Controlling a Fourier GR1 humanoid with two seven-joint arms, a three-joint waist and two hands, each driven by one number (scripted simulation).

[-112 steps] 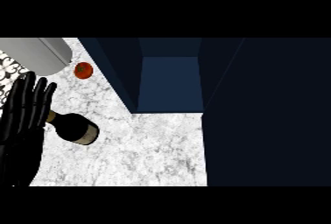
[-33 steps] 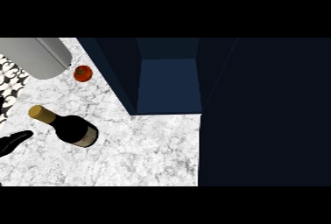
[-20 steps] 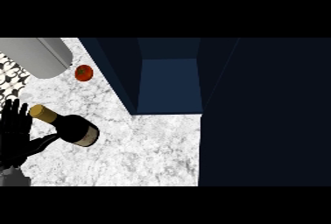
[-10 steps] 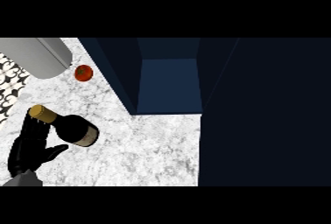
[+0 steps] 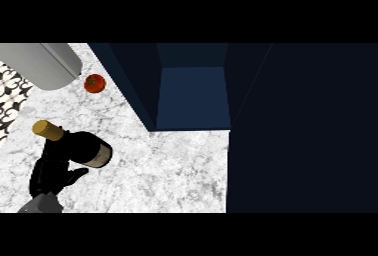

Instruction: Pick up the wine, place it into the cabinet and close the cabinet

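The wine bottle [image 5: 83, 149] stands on the marble counter [image 5: 162, 170] at the left, dark with a pale label band and a gold cap pointing up-left. My left hand [image 5: 50, 176] comes in from the lower left. Its straight fingers reach up along the bottle's neck and shoulder, and the thumb sticks out to the right, just below the bottle's body; the hand is open. The cabinet [image 5: 193, 95] stands open at the top centre, its dark blue inside showing. My right hand shows nowhere.
The cabinet's dark door [image 5: 303, 130] fills the right side of the view. A red tomato [image 5: 94, 83] lies near the cabinet's left wall. A grey cylinder [image 5: 40, 64] is at the top left, and a black-and-white patterned surface [image 5: 10, 97] runs along the left edge.
My left hand has moved right from the left edge until its fingers reach the bottle's neck. The bottle has hardly shifted.
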